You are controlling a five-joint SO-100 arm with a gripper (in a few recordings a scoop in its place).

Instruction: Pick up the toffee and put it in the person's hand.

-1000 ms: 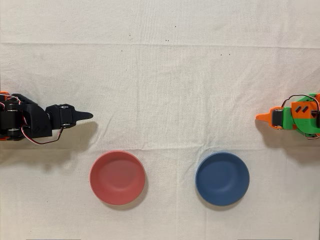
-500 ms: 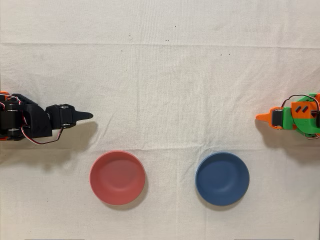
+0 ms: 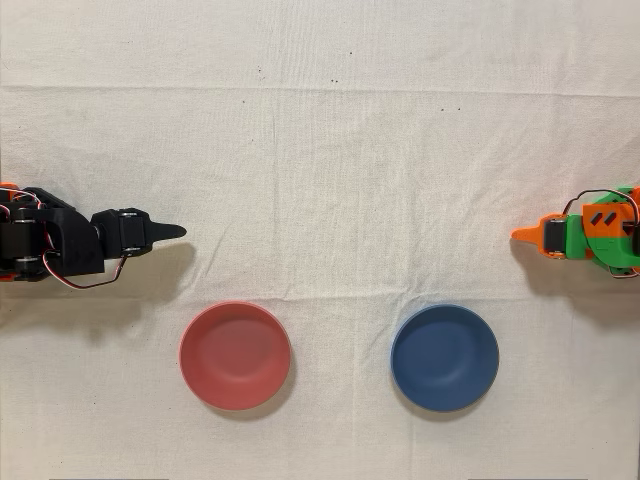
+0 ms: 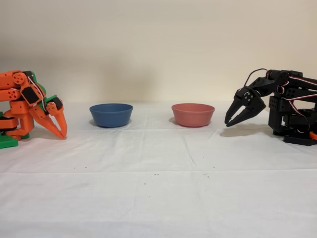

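While my hand (image 4: 237, 115) hangs tucked close to my base, fingers slightly spread and pinching nothing, I'd judge the task as not started. In the overhead view my hand (image 3: 160, 231) reads as a single dark point, so the gap between the fingers can't be judged there; the fixed view shows it, tips angled down just above the table (image 4: 158, 198).

I can't locate the toffee in either view. No person's hand has reached in to receive it either. So all of it is left: find the sweet, grasp, carry, hand over.

Nearest thing to my hand is the red bowl (image 3: 235, 355), just ahead and off to one side of the fingertips. The blue bowl (image 3: 445, 357) lies further out past it. From above both bowl interiors look bare, no wrapper glint.

The fixed view puts the red bowl (image 4: 193, 114) just beside my fingertips and the blue bowl (image 4: 111, 114) beyond it, but only the rims and outer walls, not the insides. It adds hand height and finger gap; the overhead adds bowl contents and layout on the cloth.

Orange arm (image 4: 29, 104) idle at the far end, well apart from my hand.
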